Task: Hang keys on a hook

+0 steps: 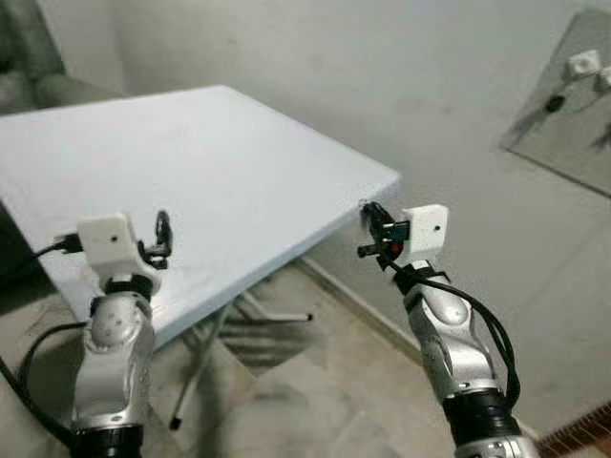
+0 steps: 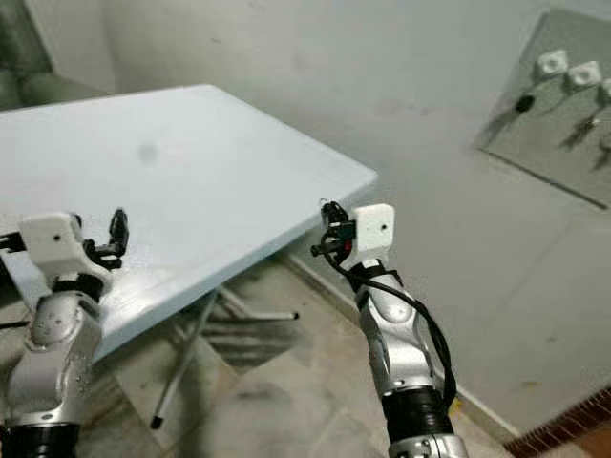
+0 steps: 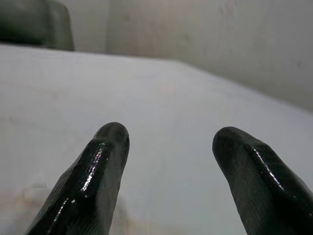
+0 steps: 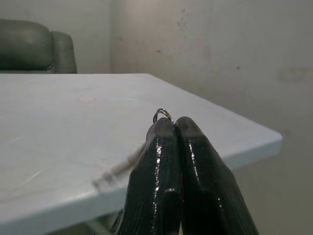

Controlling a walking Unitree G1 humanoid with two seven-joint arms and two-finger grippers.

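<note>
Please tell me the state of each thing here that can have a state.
Left gripper: open, empty, over the table.
Right gripper: shut on a key ring, by the table's corner.
Wall board: keys already hang on its hooks.

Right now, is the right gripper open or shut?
Shut. In the right wrist view the right gripper has its fingers pressed together on a key ring poking out at the tips.

I see a pale blue worktop (image 1: 220, 162) on folding metal legs (image 1: 196, 367) over a mottled tiled floor (image 1: 315, 391). Behind the worktop stands a plain grey wall (image 1: 382, 76), and a dark green armchair (image 4: 34, 46) sits at its far end.
</note>
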